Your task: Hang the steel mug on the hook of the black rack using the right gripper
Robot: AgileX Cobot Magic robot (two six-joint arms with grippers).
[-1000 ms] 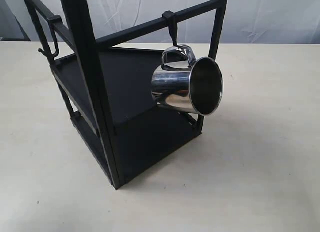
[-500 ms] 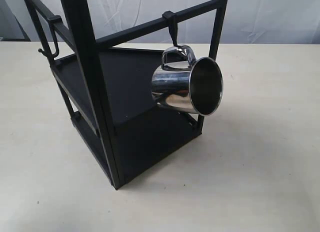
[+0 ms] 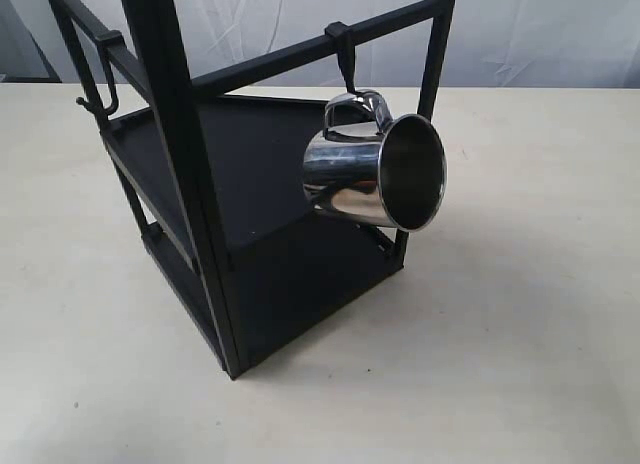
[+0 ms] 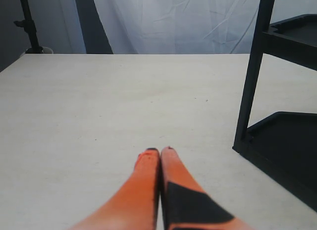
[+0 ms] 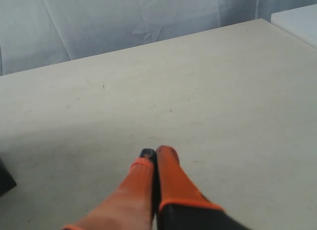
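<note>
The steel mug (image 3: 372, 174) hangs by its looped handle from the hook (image 3: 345, 56), a short black peg clipped on the black rack's (image 3: 185, 164) crossbar. Its open mouth faces right and toward the camera. No gripper appears in the exterior view. In the right wrist view my right gripper (image 5: 155, 151) is shut with nothing between its orange fingers, low over bare tabletop, far from the mug. The left wrist view has my left gripper (image 4: 159, 150) shut and empty too, with a rack post (image 4: 252, 71) and the lower shelf (image 4: 287, 141) off to one side.
A thin curved black hook (image 3: 105, 79) hangs on the rack's left crossbar. The beige table (image 3: 520, 314) spreads around the rack. White cloth (image 3: 540, 29) backs the scene. A dark stand (image 4: 29, 24) rises beyond the table in the left wrist view.
</note>
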